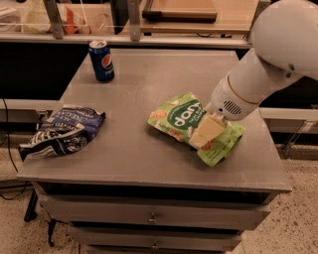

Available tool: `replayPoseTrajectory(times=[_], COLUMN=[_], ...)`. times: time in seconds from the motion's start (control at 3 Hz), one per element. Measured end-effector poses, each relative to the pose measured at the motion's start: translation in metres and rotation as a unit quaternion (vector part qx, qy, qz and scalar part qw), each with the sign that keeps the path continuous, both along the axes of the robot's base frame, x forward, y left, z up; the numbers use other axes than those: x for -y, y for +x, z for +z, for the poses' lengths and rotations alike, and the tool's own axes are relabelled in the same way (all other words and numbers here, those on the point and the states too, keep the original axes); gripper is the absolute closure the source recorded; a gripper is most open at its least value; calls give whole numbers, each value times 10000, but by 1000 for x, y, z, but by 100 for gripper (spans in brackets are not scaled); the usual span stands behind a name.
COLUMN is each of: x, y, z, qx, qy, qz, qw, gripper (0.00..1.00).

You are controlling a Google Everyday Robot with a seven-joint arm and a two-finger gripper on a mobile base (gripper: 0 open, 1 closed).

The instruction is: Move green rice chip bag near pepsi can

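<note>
The green rice chip bag lies flat on the right half of the grey table, its "dang" badge facing up. My gripper reaches down from the white arm at the right and rests on the bag's right half, covering part of it. The pepsi can stands upright at the table's back left, well apart from the bag.
A dark blue and white chip bag lies crumpled at the table's front left edge. Drawers sit below the tabletop. A counter with rails and a wooden tray runs behind the table.
</note>
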State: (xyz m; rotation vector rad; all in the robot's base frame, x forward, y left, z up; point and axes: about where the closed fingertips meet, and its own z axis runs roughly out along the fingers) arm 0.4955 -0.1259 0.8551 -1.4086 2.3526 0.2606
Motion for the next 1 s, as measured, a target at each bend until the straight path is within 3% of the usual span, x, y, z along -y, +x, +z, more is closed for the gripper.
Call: replayPoseTrajectory(times=[0.33, 0.67, 1.0], x=[10, 22, 32], y=[10, 21, 30], z=[11, 35, 69], qx=[171, 480, 898], qy=[-122, -200, -245], qz=[-127, -233, -287], qw=[9997, 9984, 9952], gripper=[86, 100, 100])
